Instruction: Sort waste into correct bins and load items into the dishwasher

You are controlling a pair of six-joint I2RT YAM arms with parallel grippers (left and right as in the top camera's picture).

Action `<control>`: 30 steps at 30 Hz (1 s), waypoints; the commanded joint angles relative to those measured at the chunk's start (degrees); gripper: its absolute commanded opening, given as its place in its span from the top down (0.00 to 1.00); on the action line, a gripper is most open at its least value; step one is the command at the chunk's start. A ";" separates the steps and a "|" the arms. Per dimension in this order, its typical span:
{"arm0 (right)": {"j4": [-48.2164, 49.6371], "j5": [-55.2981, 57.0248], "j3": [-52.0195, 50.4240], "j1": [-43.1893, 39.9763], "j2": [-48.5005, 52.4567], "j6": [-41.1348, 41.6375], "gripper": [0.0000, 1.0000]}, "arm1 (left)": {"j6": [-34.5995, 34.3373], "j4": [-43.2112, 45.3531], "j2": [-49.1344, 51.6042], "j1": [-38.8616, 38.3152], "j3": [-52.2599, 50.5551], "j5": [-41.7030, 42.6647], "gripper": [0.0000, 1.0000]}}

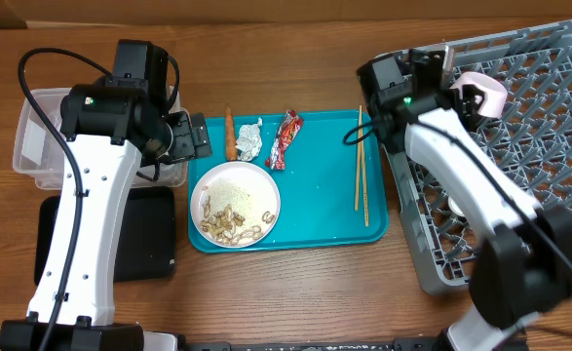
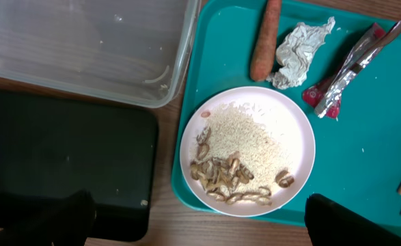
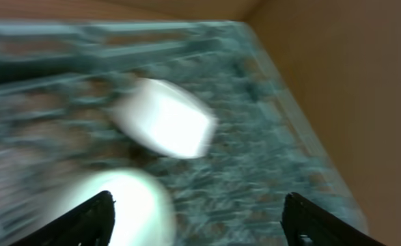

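Your left claw [image 2: 199,225] hangs spread wide and empty over the teal tray's [image 2: 364,157] left edge, above the plate [image 2: 304,147] of scraps [image 2: 227,178]. The clear tub [image 2: 84,48] and black tray [image 2: 63,157] sit left of the teal tray. Carrot [image 2: 265,41], foil ball [image 2: 299,51] and wrapper [image 2: 343,75] lie along its far side, and the chopsticks [image 1: 362,166] lie at its right. Right of it, your right claw [image 3: 200,222], also wide open and empty, hovers over the dish rack [image 1: 549,127] near a blurred white bowl [image 3: 162,116]. The chopsticks look to be next: lower the right claw onto them and close it.
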 commanded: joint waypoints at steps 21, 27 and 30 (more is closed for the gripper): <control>-6.12 -61.05 -4.17 3.10 9.20 9.53 0.51 | -0.76 0.13 0.46 0.31 0.63 -0.72 0.00; -4.39 -58.29 -4.17 3.10 14.12 11.87 0.51 | -0.76 0.13 0.46 0.31 0.66 -0.72 0.00; -4.00 -59.41 -4.17 3.10 15.65 11.85 0.62 | -0.76 0.13 0.46 0.31 0.66 -0.72 0.00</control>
